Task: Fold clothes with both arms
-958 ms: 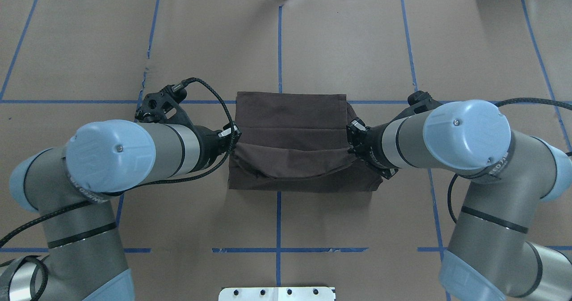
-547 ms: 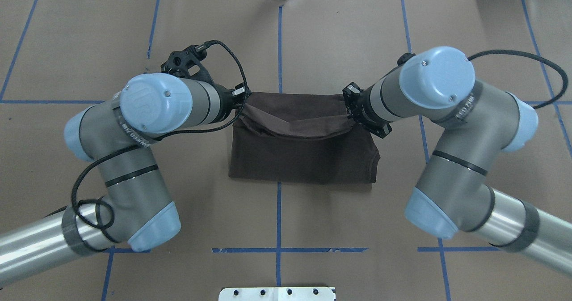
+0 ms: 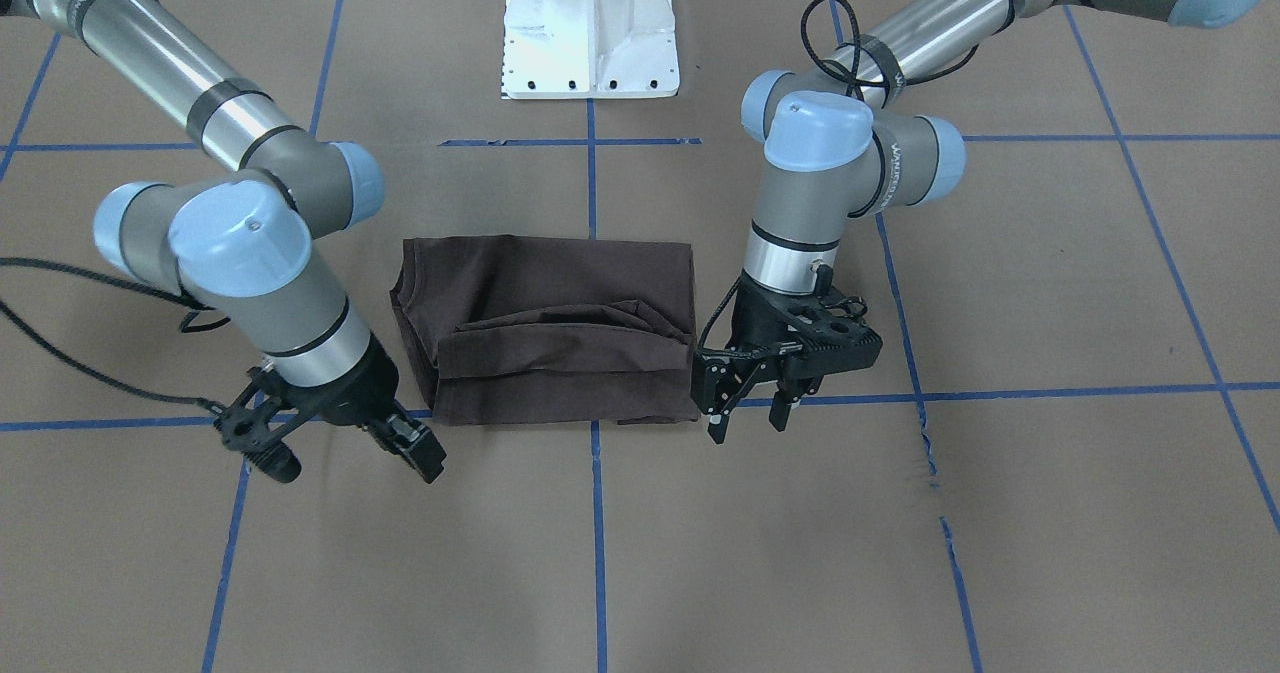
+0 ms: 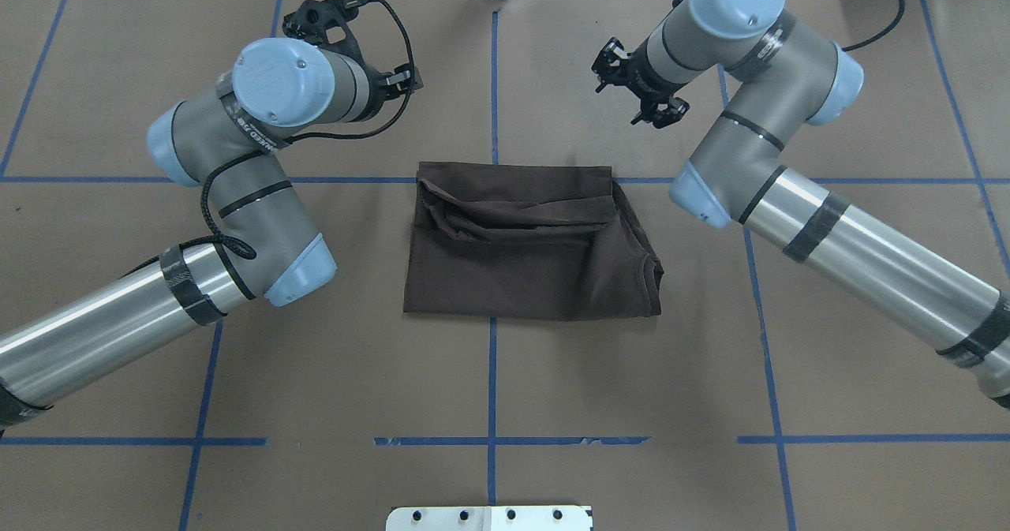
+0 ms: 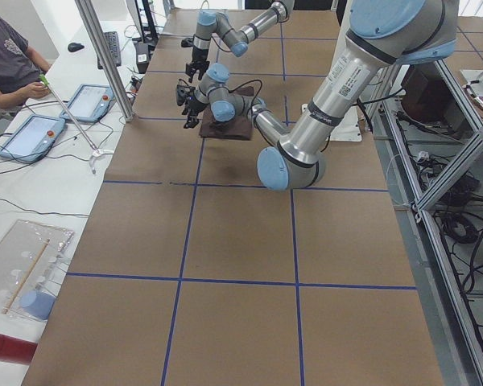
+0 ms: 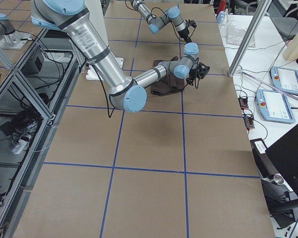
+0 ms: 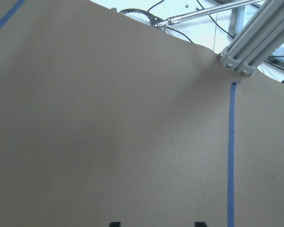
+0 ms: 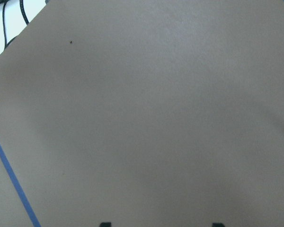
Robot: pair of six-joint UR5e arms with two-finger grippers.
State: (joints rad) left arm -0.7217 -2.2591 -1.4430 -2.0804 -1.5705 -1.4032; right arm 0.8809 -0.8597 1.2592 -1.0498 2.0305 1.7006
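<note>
Both my black two-finger pincers are spread wide and hold nothing. The left pincer (image 3: 748, 418) hangs off one far corner of the dark brown-grey short-sleeved T-shirt (image 4: 529, 255), and the right pincer (image 4: 635, 91) hangs off the other. Both are out past the shirt's far edge and touch no cloth.

Each wrist camera shows paper with blue tape and some gear beyond the table's edge, with two fingertips far apart at the bottom of the frame.

The shirt lies folded into a rough rectangle in the middle of the brown paper-covered table (image 4: 631, 389) and straddles the blue tape centre line (image 4: 491, 381). Its far edge runs along a crossing tape line. The top layer there is rumpled — a loose, sagging fold — while the near half lies flat. On my right side a rounded bit of cloth pokes out past the rectangle.
</note>
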